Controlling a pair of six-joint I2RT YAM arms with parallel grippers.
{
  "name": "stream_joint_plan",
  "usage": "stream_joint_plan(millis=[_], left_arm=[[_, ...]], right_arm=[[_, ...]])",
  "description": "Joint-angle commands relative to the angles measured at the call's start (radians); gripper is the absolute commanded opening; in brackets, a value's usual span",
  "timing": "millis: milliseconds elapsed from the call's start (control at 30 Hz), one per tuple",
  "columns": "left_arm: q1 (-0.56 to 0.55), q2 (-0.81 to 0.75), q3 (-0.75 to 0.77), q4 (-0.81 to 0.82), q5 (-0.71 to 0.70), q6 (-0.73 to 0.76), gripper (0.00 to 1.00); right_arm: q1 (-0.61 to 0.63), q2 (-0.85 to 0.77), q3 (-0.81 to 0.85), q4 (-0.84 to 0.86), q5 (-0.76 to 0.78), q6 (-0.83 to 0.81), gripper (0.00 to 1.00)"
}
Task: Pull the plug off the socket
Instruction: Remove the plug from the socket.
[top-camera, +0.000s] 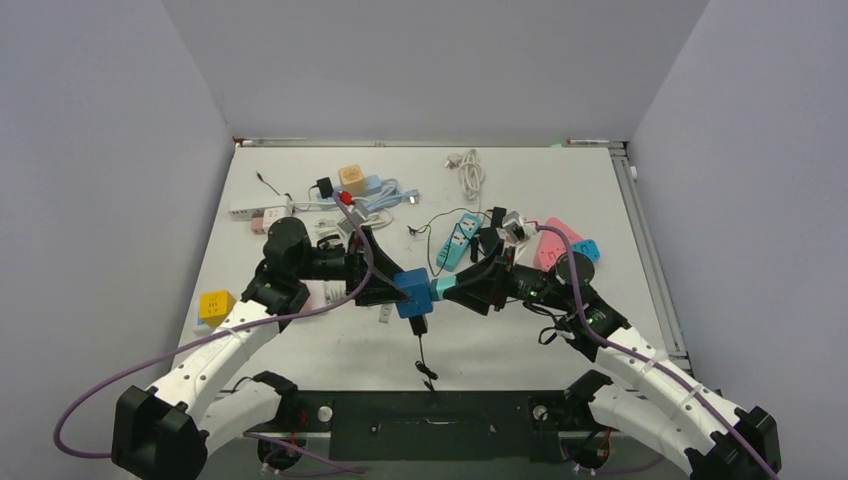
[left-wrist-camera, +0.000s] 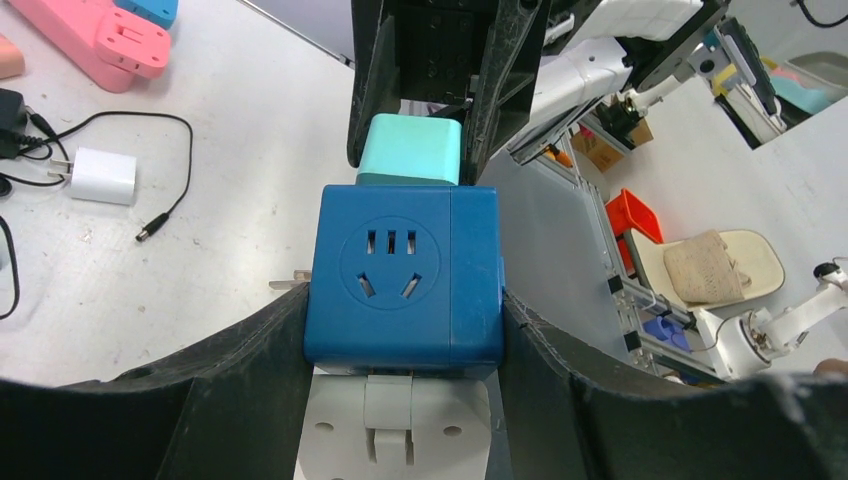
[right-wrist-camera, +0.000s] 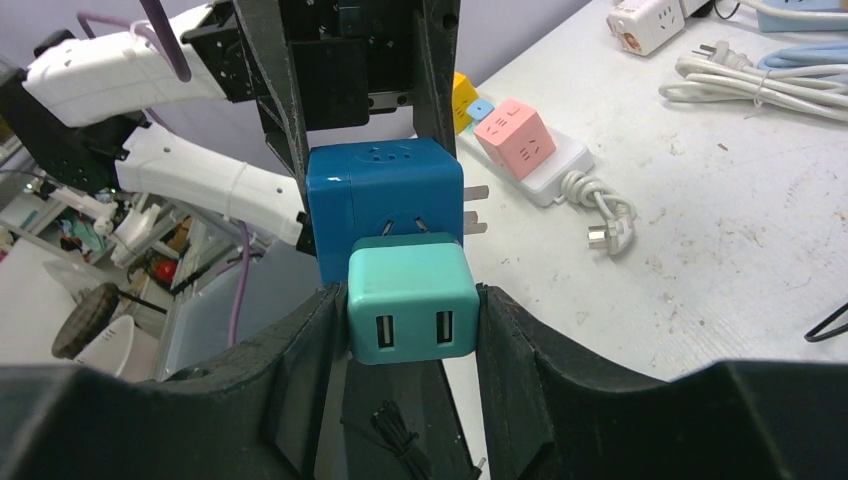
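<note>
Holding the work in the air above the near-middle of the worktop (top-camera: 490, 345), both end effectors are engaged.

Left end effector (left-wrist-camera: 405, 325): closed on the blue cube socket (left-wrist-camera: 400, 265), bearing flat on two opposite sides. Right end effector (right-wrist-camera: 412, 335): closed narrower on the teal plug (right-wrist-camera: 412, 300), likewise on its two flat sides, with the USB ports (right-wrist-camera: 386, 336) facing the wrist. The plug sits against one socket face and touches it. No gap shows in the left wrist view, so it is judged seated. The socket's own pins (right-wrist-camera: 473, 191) project from another side, clear of both grips.

Handling, as judged: both bodies are hard moulded plastic, light, stiff and smooth-skinned. Neither should deform under the grip, but the glossy sides may slip if pin friction is high. Resistance is likely a short, firm friction hold followed by a sudden release.

The present hold points are suitable, being flat opposite sides close to the joint. The pull ought to run straight along the plug's pin axis, with the two end effectors drawing apart. Twisting or levering risks bent pins or a body rotating in its grip. Separation is not yet achieved.
</note>
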Motion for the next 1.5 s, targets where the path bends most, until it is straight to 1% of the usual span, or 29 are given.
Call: stream_joint_plan(millis=[0, 133, 300, 400, 667, 833, 933, 1067, 1267, 1467], left_arm=[[0.058, -0.031, 0.001, 0.149, -0.202, -0.076, 0.00], [0.088, -0.041, -0.015, 0.204, -0.204, -0.121, 0.00], [0.116, -0.049, -0.030, 0.236, -0.221, -0.148, 0.00], [0.133, -0.053, -0.039, 0.263, -0.228, -0.168, 0.00], [0.155, -0.054, -0.048, 0.284, -0.238, -0.186, 0.00], [0.153, -0.041, -0.045, 0.287, -0.222, -0.190, 0.00], [0.152, -0.034, -0.042, 0.286, -0.210, -0.189, 0.00], [0.148, -0.030, -0.024, 0.249, -0.189, -0.156, 0.00], [0.102, -0.017, 0.017, 0.129, -0.150, -0.062, 0.00], [0.049, 0.006, 0.058, 0.023, -0.106, 0.026, 0.00]], right_arm=[[0.022, -0.016, -0.057, 0.167, 0.021, 0.099, 0.05], [0.023, -0.017, -0.096, 0.224, 0.044, 0.138, 0.05], [0.027, -0.028, -0.185, 0.382, 0.101, 0.241, 0.05], [0.039, -0.030, -0.222, 0.437, 0.133, 0.270, 0.05], [0.077, -0.047, -0.262, 0.434, 0.213, 0.274, 0.05], [0.079, -0.045, -0.245, 0.414, 0.194, 0.257, 0.05], [0.079, -0.035, -0.214, 0.389, 0.148, 0.233, 0.05], [0.079, -0.029, -0.158, 0.301, 0.099, 0.181, 0.05], [0.079, -0.004, -0.045, 0.145, 0.015, 0.073, 0.05], [0.079, 0.030, 0.063, -0.066, -0.042, -0.058, 0.05]])
